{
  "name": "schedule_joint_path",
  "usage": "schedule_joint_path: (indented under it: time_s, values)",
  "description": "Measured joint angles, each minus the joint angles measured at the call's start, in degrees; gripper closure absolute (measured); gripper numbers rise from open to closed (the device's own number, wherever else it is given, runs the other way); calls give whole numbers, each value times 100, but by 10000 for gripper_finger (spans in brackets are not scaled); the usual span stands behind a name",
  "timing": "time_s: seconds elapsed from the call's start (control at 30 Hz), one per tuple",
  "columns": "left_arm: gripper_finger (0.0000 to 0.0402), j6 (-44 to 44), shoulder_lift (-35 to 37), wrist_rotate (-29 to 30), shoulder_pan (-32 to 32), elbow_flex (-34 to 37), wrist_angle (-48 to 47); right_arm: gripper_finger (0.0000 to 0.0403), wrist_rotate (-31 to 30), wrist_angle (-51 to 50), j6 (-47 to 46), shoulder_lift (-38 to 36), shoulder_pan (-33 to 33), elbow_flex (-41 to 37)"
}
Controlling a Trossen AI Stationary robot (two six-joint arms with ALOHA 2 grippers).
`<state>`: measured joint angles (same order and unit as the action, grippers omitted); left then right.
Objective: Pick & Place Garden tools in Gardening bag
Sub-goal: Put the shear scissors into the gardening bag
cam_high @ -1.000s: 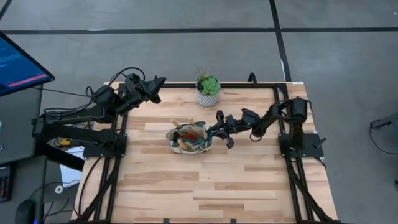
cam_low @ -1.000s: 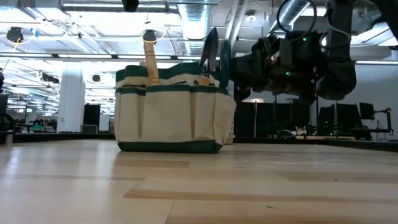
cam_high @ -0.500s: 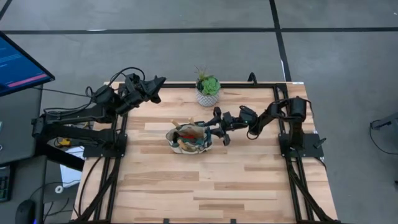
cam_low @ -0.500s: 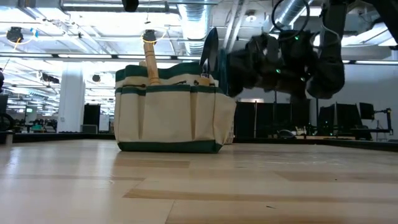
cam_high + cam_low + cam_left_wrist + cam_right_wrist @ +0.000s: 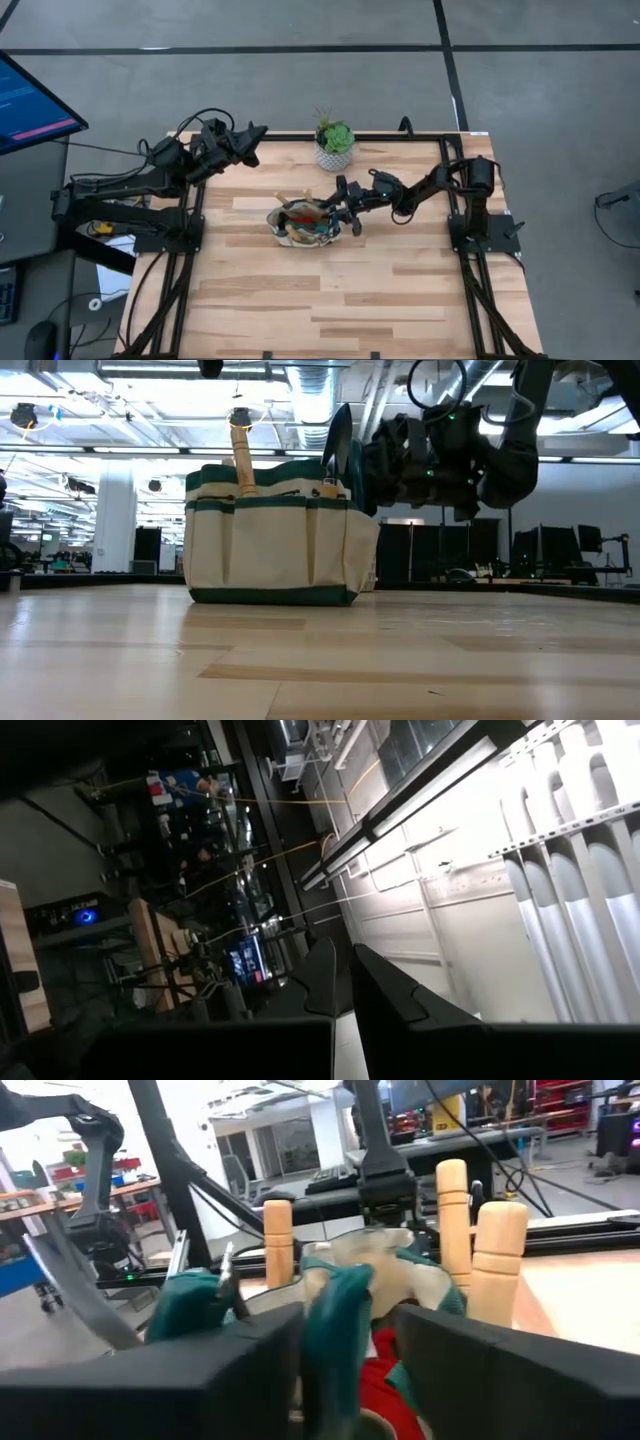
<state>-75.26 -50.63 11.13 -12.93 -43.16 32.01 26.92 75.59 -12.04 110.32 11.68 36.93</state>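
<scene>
Now —
Right gripper (image 5: 344,208): open, fingers astride gardening bag (image 5: 303,223) rim.
Left gripper (image 5: 254,141): closed, parked at tabletop (image 5: 300,290) corner.

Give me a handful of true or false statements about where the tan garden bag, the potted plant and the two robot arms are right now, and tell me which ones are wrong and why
1. The tan fabric tote bag with dark green trim stands upright on the light wooden table. True.
2. Light wooden tool handles stick up out of the bag. True.
3. The green plant in a white pot sits inside the bag. False: it stands on the table, apart from the bag, nearer the far edge.
4. The right gripper is at the bag's rim, jaws apart, with a green strap of the bag between them. True.
5. The left gripper hovers over the bag. False: it waits near the table's far left corner, jaws shut.
</scene>
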Motion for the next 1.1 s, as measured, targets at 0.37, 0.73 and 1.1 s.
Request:
schedule_joint_path:
  time_s: [0.37, 0.73, 1.1]
  values:
    - [399, 1, 0, -57, 0, 0, 0, 374, 2, 600, -357, 2, -41, -2]
    - [399, 2, 0, -54, 0, 0, -1, 375, -10, 679, -246, -64, -93, 263]
    - [399, 2, 0, -54, 2, 0, -1, 373, -137, -320, 600, -35, -227, 490]
